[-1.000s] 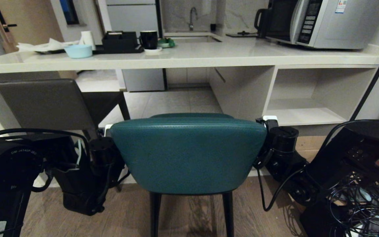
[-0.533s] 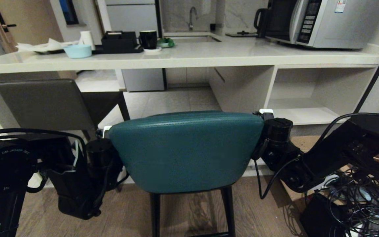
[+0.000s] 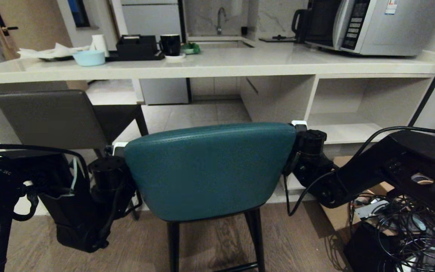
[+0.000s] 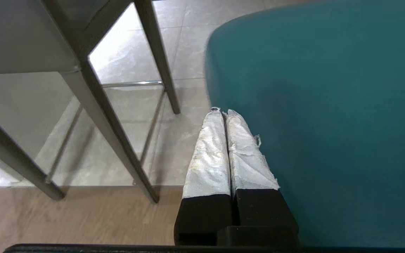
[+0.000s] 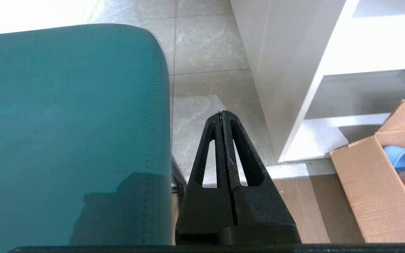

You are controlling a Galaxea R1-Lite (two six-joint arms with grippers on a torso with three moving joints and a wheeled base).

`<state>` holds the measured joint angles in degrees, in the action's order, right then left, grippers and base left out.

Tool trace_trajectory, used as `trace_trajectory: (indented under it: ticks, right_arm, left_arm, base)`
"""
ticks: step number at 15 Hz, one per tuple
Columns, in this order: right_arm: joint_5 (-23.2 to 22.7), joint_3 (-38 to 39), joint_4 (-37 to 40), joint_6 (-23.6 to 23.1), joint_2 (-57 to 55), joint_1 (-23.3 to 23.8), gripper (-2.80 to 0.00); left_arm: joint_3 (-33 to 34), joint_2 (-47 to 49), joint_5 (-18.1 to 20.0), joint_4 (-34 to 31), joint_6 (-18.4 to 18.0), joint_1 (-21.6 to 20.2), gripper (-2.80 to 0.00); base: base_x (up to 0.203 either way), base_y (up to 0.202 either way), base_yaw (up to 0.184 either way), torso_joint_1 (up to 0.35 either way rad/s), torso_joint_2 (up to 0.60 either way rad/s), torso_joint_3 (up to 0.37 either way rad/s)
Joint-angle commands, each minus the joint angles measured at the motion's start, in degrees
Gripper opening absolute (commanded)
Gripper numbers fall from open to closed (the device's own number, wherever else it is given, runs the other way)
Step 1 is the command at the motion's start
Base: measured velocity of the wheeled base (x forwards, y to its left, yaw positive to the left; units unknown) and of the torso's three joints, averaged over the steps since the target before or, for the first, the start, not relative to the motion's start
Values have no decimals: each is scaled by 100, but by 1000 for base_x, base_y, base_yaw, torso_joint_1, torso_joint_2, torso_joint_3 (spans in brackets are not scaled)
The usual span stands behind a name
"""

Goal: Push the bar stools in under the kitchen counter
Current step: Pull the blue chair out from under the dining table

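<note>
Head view, far left: we see the dark grey stool (image 3: 47,117) with its seat already partly beneath the worktop (image 3: 210,66), which runs across the whole scene above both stools.
Left tool: our left tool (image 4: 223,114), fingers pressed together and holding nothing, lies alongside the left edge of the teal back.
Centre, task's thing: the teal stool (image 3: 210,170) stands in front of us on the wooden floor, its curved back between our two tools, its seat not yet under the worktop.
Right tool: our right tool (image 5: 222,116), also pressed together and empty, sits just beside the right edge of the back.
Risk, slipping: we judge that closed tools bearing on a rounded, smooth back could slide off its sides, so the push would miss.
Risk, turning: the back looks higher on its right than on its left, so uneven pressure could turn or tip the stool on its slim black legs (image 3: 255,238).
Risk, collision: a stool that veers left could strike the grey stool's leg (image 4: 158,59); veering right, the white shelf unit (image 3: 353,109).
Far right: a cardboard box (image 5: 374,172) and loose cables (image 3: 410,234) lie on the floor near our right arm, where they could snag.
</note>
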<state>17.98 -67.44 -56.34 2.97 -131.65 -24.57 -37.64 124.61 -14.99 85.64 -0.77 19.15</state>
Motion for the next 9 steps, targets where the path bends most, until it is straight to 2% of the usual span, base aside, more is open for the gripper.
trace_trajectory:
  ticks: [1, 5, 9]
  right_arm:
    - [47, 29, -18, 9, -115, 93, -280]
    - [162, 55, -84, 28, 50, 111, -280]
    - [178, 140, -123, 19, 183, 166, -280]
  left_arm:
    - [9, -151, -39, 202, 16, 317, -280]
    - [-59, -60, -91, 202, 33, 300, -280]
    - [-32, -83, -387, 202, 29, -54, -280]
  base:
    - [0, 0, 0, 0, 0, 0]
    - [0, 0, 0, 0, 0, 0]
    - [0, 0, 0, 0, 0, 0]
